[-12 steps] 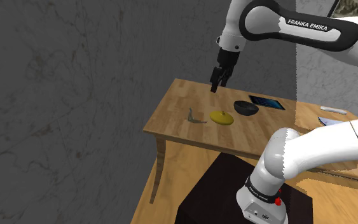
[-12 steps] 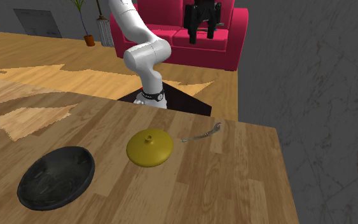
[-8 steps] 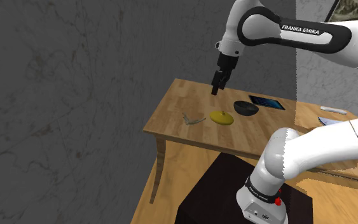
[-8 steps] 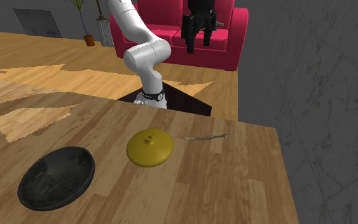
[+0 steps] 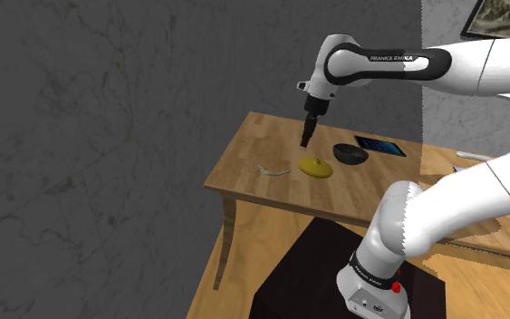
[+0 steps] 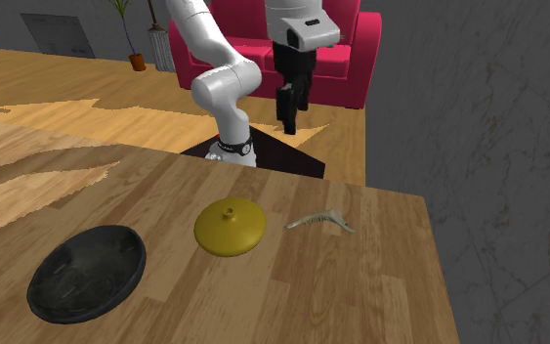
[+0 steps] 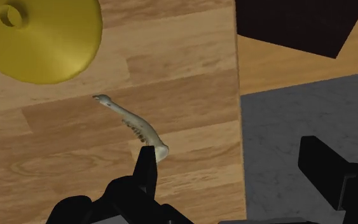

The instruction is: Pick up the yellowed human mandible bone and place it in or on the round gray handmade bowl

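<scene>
One wooden table (image 6: pixel 380 293) carries a dark round bowl (image 6: pixel 85 272) at eight o'clock from a yellow lid (image 6: pixel 230 227) in the second exterior view. The black gripper (image 6: pixel 288 123) hangs above, fingers spread wide and empty. The pale mandible (image 6: pixel 316 220) lies at the lid's three o'clock.

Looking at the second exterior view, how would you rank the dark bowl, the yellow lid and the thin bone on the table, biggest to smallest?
1. dark bowl, though it lies nearest the camera, which may flatter it.
2. yellow lid.
3. bone, thin and plainly the smallest.
</scene>
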